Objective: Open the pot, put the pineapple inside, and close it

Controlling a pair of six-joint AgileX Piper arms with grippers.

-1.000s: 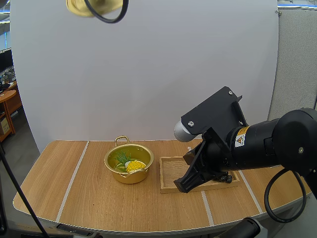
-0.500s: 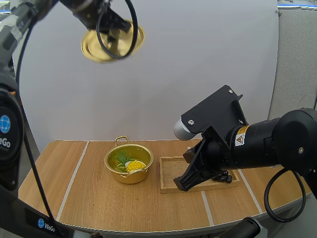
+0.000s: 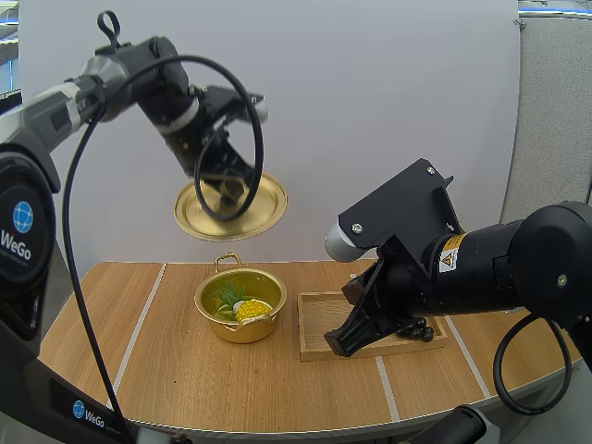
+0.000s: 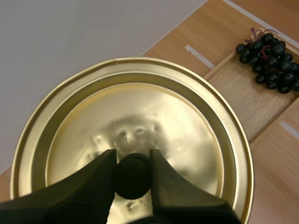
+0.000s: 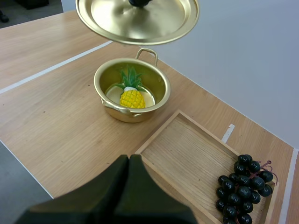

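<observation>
Two grippers: you have one high over the tray and one high above the pot.
Right gripper (image 5: 128,161): this is the one nearest to you. Its fingers lie pressed together as one dark wedge with nothing between them, and it hangs over the near edge of the wooden tray (image 5: 187,156).
Wooden tray: it lies flat on the table (image 3: 185,370), to the right of the pot, and its middle is bare.
Grapes (image 5: 245,189): you will find one dark bunch lying in the tray at its right end.
Pot (image 3: 242,331): gold, with two handles, it stands upright and uncovered on the table, just beside the tray with a narrow gap between them.
Pineapple (image 5: 131,97): your task's fruit lies inside the pot on its bottom, the green leaves pointing toward the far rim.
Lid (image 3: 231,208): gold and clearly tilted, it hangs in the air above the pot, well clear of the rim.
Left gripper (image 4: 132,158): this one is farthest from you and highest. Its two fingers pinch the lid's black knob (image 4: 132,179) between them from above, and the lid hangs from that grip.
</observation>
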